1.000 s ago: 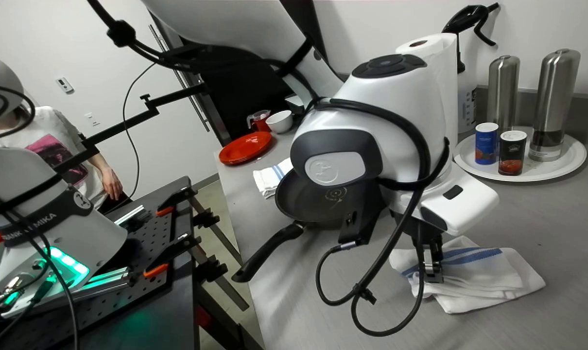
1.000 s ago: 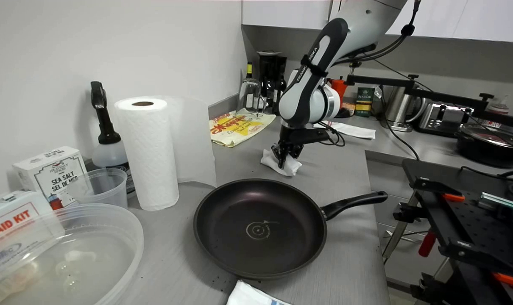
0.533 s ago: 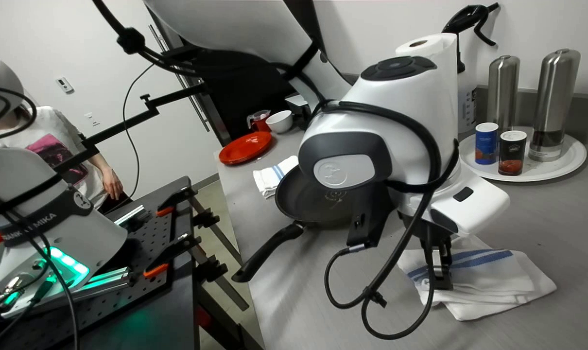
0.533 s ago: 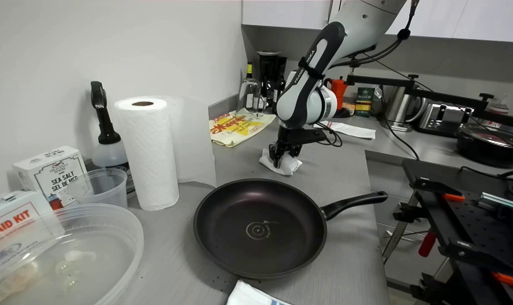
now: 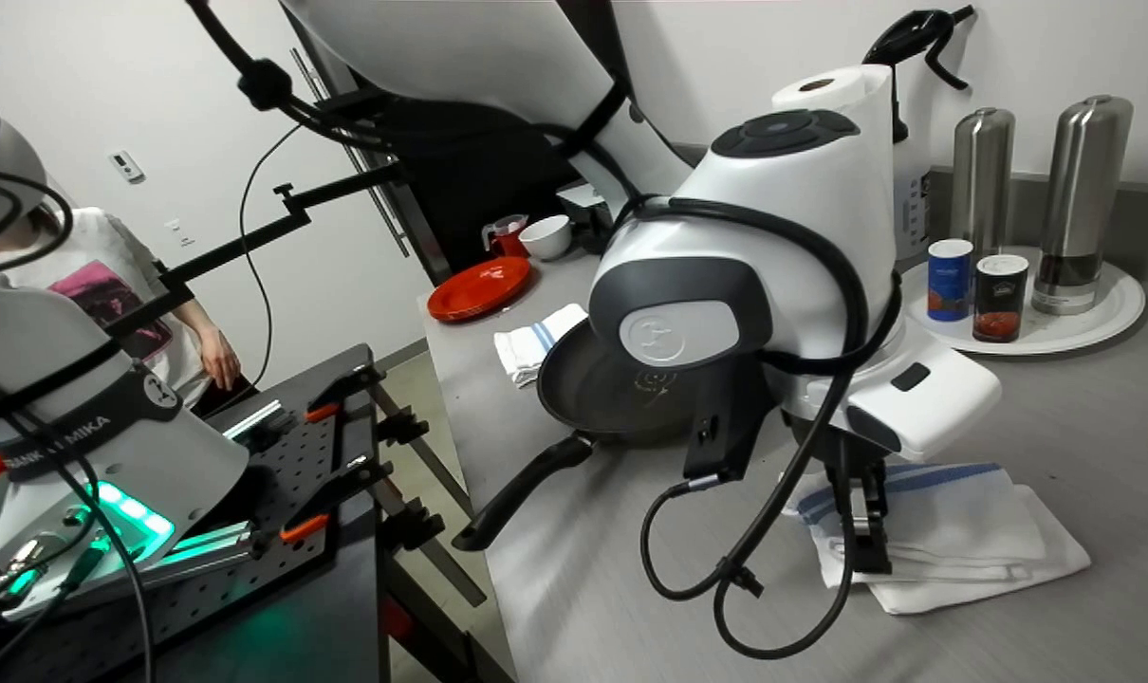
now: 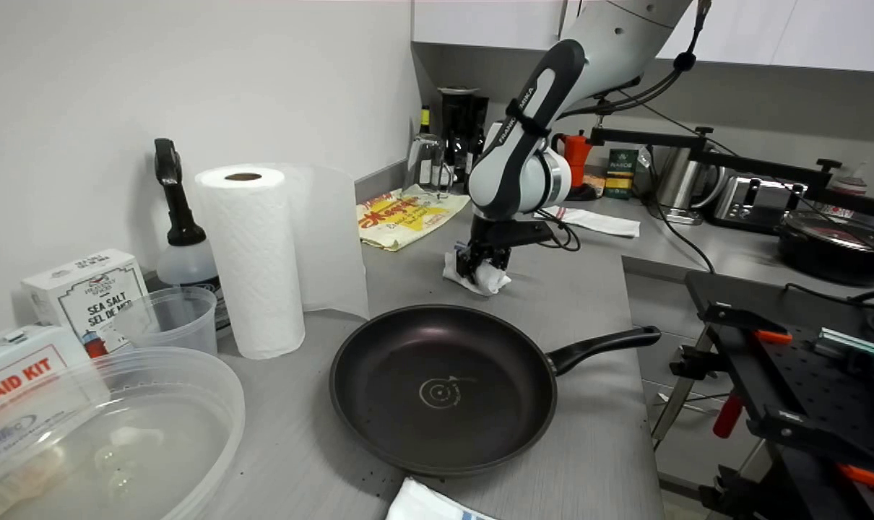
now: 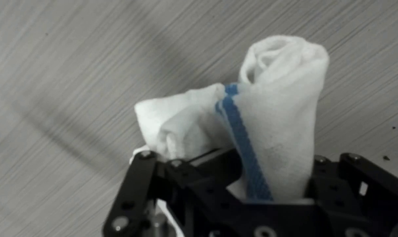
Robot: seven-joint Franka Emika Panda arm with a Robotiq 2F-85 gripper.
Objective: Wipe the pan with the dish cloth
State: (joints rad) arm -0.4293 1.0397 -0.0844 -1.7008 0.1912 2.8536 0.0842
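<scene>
Nearest, the wrist view shows what the exterior views half hide: the gripper (image 7: 274, 168) has its fingers part-way apart, with a thick, blue-striped fold of the white dish cloth (image 7: 281, 121) pinched between them and touching both. In an exterior view the rest of the dish cloth lies in loose layers beside the fingertips. The counter (image 6: 596, 433) under it is brushed grey, with dark specks (image 7: 386, 158), and bare stretches run from the dish cloth to the pan (image 6: 444, 390) and to a white plate (image 5: 1115, 318). The pan sits near the dish cloth, not touching it; an exterior view takes in its whole dark inside, while the arm (image 5: 726, 256) covers part of it elsewhere. Only an exterior view has the plate, bearing two steel mills (image 5: 1091, 209) and two small shakers (image 5: 950, 285). A second striped cloth (image 5: 534, 343) lies just beside the pan. In both exterior views the handle (image 6: 603, 345) reaches the line of the counter's edge; past that edge is a gap, then the black stand (image 5: 289, 626) under the robot base (image 5: 180, 455). Behind that is a person (image 5: 90, 251).
</scene>
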